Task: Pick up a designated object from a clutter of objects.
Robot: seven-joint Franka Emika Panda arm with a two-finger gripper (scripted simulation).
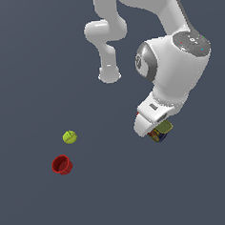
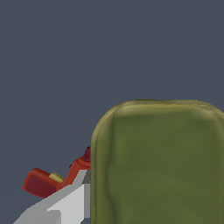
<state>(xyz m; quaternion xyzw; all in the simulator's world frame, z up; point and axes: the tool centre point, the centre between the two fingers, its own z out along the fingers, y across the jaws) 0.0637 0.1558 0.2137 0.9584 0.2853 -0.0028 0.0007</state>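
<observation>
In the exterior view, the end effector [image 1: 159, 131] is pinching the olive-green block [image 1: 161, 130], well apart from the yellow-green ball [image 1: 70, 137] and red cup [image 1: 62, 164]. In the wrist view, the block [image 2: 159, 164] is filling the foreground, partly hiding the red drill-shaped tool [image 2: 52, 178].

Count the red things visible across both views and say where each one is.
2. A red cup stands on the floor at the exterior view's left, below the ball. A red drill shows in the wrist view beside the green block; the exterior view hides it.
</observation>
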